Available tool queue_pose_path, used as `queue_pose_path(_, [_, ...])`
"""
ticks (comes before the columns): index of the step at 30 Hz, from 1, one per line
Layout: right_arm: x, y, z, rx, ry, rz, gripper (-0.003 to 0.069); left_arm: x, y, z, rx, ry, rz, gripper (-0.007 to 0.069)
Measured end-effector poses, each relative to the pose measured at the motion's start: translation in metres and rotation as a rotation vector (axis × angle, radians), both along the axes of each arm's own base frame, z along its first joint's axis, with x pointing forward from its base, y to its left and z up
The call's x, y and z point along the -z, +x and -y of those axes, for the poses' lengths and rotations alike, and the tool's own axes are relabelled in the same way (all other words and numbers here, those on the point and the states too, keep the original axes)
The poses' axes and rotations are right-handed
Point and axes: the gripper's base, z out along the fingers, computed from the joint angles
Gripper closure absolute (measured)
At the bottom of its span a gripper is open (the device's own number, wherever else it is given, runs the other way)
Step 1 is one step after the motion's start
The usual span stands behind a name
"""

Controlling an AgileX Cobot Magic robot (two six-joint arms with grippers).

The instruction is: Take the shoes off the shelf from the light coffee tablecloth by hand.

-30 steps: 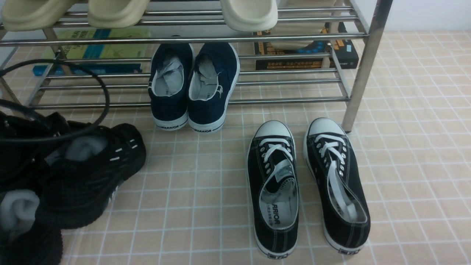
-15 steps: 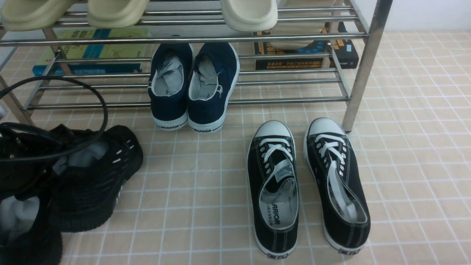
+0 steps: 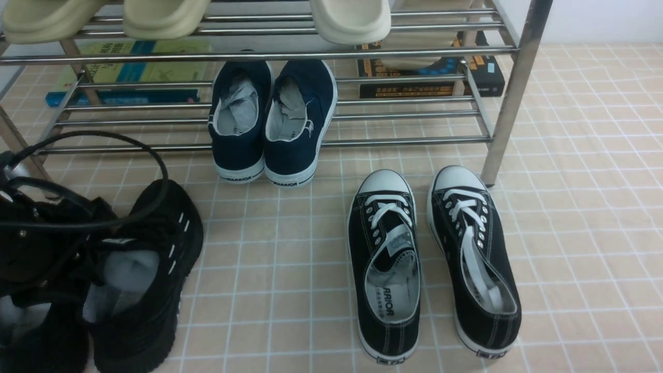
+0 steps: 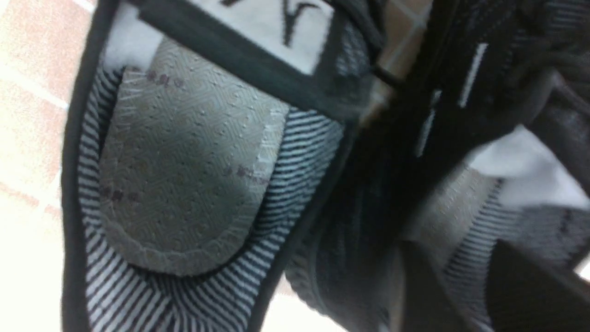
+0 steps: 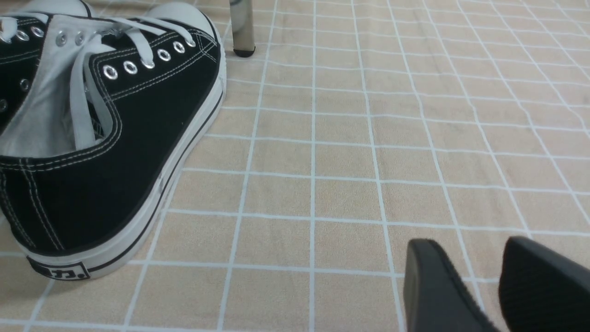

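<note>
The black knit shoes with white dashes stand on the light coffee tablecloth at the near left, in front of the steel shelf. Grey-white paper shows in their openings. My left arm hangs over them. In the left wrist view my left gripper is letting go of the striped collar wall of one of the shoes, and the other shoe lies beside it. My right gripper is open and empty, low over the cloth.
A navy white-soled pair sits on the shelf's lower tier, cream slippers on the upper one. A black canvas pair with white toe caps stands on the cloth by the shelf leg. Books lie under the shelf.
My left arm has drawn the right-hand black knit shoe down and nearer to me. The visible shoe has turned from tilted to upright, toe pointing toward the shelf. Nothing else has moved.
</note>
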Motion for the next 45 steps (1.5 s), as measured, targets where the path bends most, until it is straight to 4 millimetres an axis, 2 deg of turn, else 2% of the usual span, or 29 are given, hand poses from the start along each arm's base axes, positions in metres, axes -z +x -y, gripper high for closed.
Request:
queue_pose_path(1, [0.0,0.0,0.0,0.0,0.0,0.0,0.042,-0.002,-0.001,0.0,0.003,0.001,0.002,0.0341])
queue_pose_path(3, [0.0,0.0,0.0,0.0,0.0,0.0,0.042,-0.022,-0.004,0.001,0.064,0.017,0.023,0.0307])
queue_pose_path(4, [0.0,0.0,0.0,0.0,0.0,0.0,0.042,-0.024,-0.004,0.001,0.071,0.019,0.025,0.0307])
queue_pose_path(6, [0.0,0.0,0.0,0.0,0.0,0.0,0.042,-0.048,-0.01,0.002,0.161,0.051,0.063,0.0314])
queue_pose_path(9, [0.0,0.0,0.0,0.0,0.0,0.0,0.042,-0.076,-0.025,0.004,0.302,0.103,0.104,0.038])
queue_pose_path(10, [0.0,0.0,0.0,0.0,0.0,0.0,0.042,-0.079,-0.027,0.004,0.301,0.105,0.114,0.038])
queue_pose_path(13, [0.0,0.0,0.0,0.0,0.0,0.0,0.042,-0.095,-0.055,0.006,0.436,0.161,0.148,0.0518])
queue_pose_path(14, [0.0,0.0,0.0,0.0,0.0,0.0,0.042,-0.096,-0.058,0.006,0.445,0.167,0.157,0.0526])
queue_pose_path(15, [0.0,0.0,0.0,0.0,0.0,0.0,0.042,-0.096,-0.069,0.007,0.474,0.183,0.173,0.0574])
queue_pose_path(17, [0.0,0.0,0.0,0.0,0.0,0.0,0.042,-0.097,-0.082,0.008,0.501,0.203,0.2,0.0601])
queue_pose_path(18, [0.0,0.0,0.0,0.0,0.0,0.0,0.042,-0.092,-0.099,0.01,0.535,0.228,0.242,0.062])
queue_pose_path(20, [0.0,0.0,0.0,0.0,0.0,0.0,0.042,-0.087,-0.106,0.011,0.543,0.237,0.27,0.0623])
queue_pose_path(21, [0.0,0.0,0.0,0.0,0.0,0.0,0.042,-0.082,-0.12,0.014,0.536,0.249,0.36,0.0623])
queue_pose_path(23, [0.0,0.0,0.0,0.0,0.0,0.0,0.042,-0.074,-0.135,0.017,0.505,0.257,0.498,0.0623])
queue_pose_path(25, [0.0,0.0,0.0,0.0,0.0,0.0,0.042,-0.069,-0.139,0.018,0.493,0.256,0.54,0.0623])
queue_pose_path(30, [0.0,0.0,0.0,0.0,0.0,0.0,0.042,-0.053,-0.165,0.02,0.468,0.289,0.658,0.0623])
queue_pose_path(35, [0.0,0.0,0.0,0.0,0.0,0.0,0.042,-0.05,-0.174,0.016,0.476,0.359,0.658,0.0623])
queue_pose_path(45, [0.0,0.0,0.0,0.0,0.0,0.0,0.042,-0.047,-0.171,0.011,0.473,0.435,0.663,0.0619])
